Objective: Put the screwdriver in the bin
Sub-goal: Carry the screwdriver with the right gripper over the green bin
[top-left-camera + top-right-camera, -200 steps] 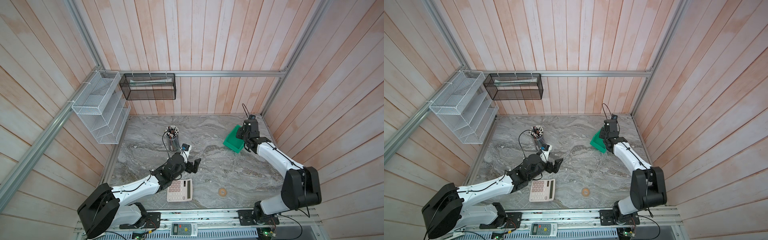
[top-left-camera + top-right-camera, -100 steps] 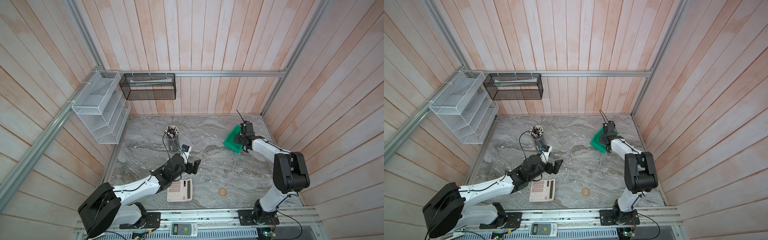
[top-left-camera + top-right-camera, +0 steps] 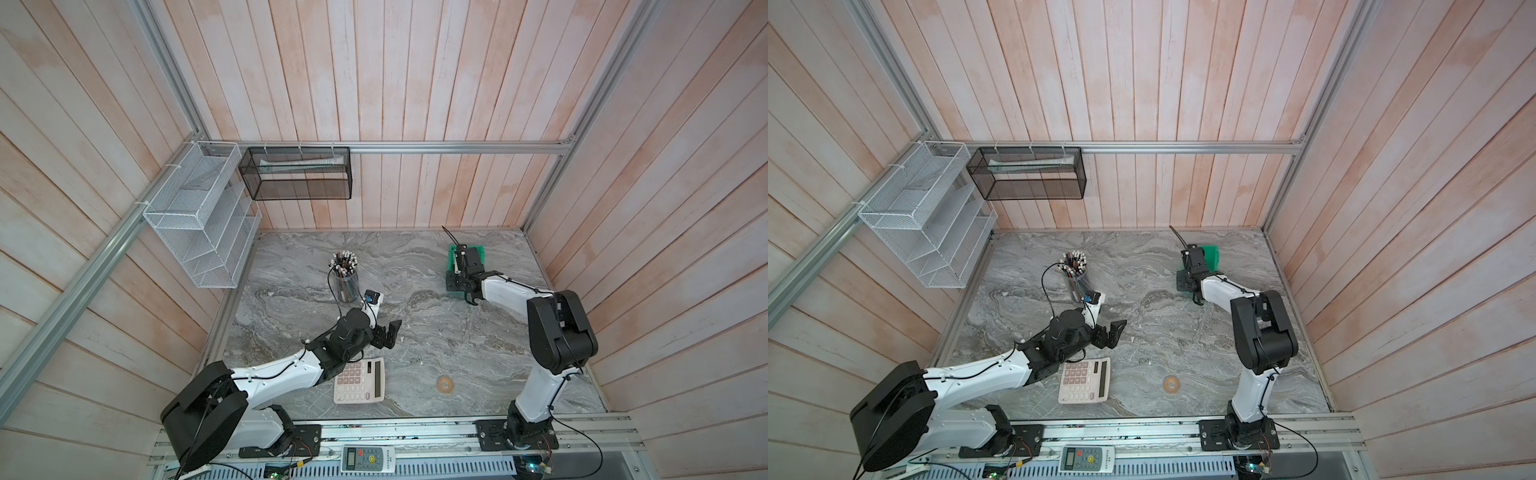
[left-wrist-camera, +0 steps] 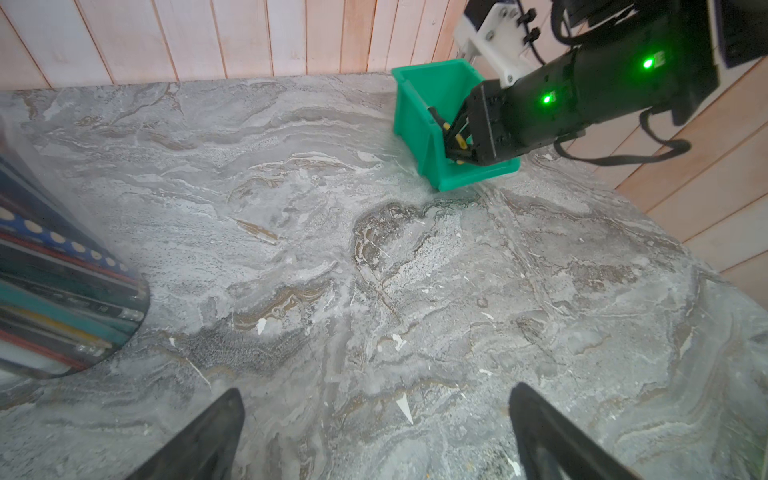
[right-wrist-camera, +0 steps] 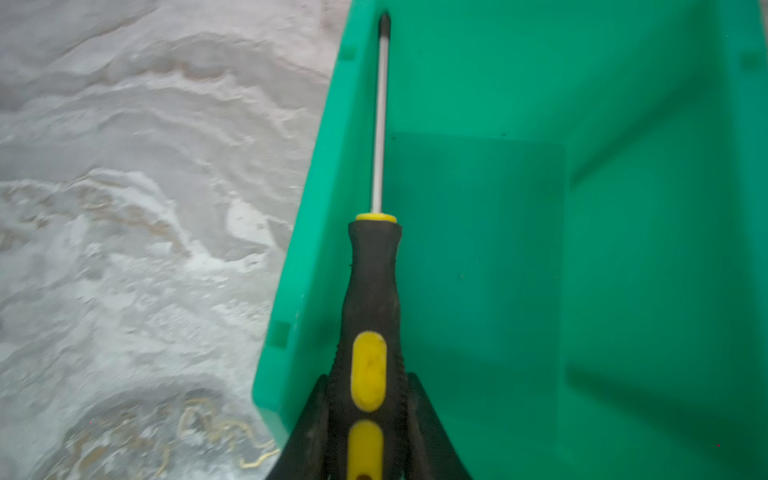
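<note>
- At 10 o'clock on the bench (image 3: 415,332) in a top view, the pencil cup (image 3: 344,276) stands packed and upright. It plays no part in this job.
- Just off centre toward 8 o'clock, the left end effector (image 3: 390,332) hovers over bare stone. Its jaws are spread wide with nothing between them, so it's a spectator here.
- Down at 7 o'clock the calculator (image 3: 359,380) lies flat, well apart from the action.
- Now over to 1 o'clock, where it's all happening! The green bin (image 3: 1210,257) sits near the back wall, and the right arm reaches into it from the 5 o'clock side.
- The right wrist view tells the story. The right end effector (image 5: 368,378) is clamped tight on the black-and-yellow handle of the screwdriver (image 5: 372,282).
- The thin shaft runs inside the bin, close alongside one side wall. The tip sits up near the far corner by the rim.
- I can't tell whether the tool touches the bin floor or hangs just above it.
- Done, by my read: the pick-up, the carry and the lining-up, because the screwdriver is already within the bin's walls.
- Left to do: open those jaws and back the arm out over the low front lip. The tool isn't released yet.
- One thing to watch is that tip riding high near the corner. On release the screwdriver may settle leaning rather than flat.
</note>
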